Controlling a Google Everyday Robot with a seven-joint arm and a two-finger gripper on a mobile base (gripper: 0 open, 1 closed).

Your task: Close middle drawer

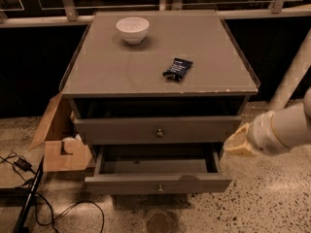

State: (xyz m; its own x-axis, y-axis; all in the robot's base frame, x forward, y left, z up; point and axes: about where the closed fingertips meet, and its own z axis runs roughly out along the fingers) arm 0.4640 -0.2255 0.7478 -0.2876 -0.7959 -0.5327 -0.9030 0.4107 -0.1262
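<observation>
The grey cabinet [121, 76] shows two drawer fronts. The middle drawer [194, 182] is the lower of the two. It is pulled well out, its shallow inside shows empty, and it has a small brass knob [159, 188]. The top drawer [116, 130] sits above it, nearly in, under a dark gap below the cabinet top. The lowest drawer is hidden under the open one. My gripper [236, 142], cream-coloured on a white arm, hangs at the cabinet's right front corner. It is level with the gap between the two drawer fronts and touches neither.
A white bowl [132, 29] and a dark snack packet [177, 68] lie on the cabinet top. An open cardboard box [60, 147] stands against the cabinet's left side. Cables [29, 198] run over the speckled floor at left. A white post [291, 76] rises at right.
</observation>
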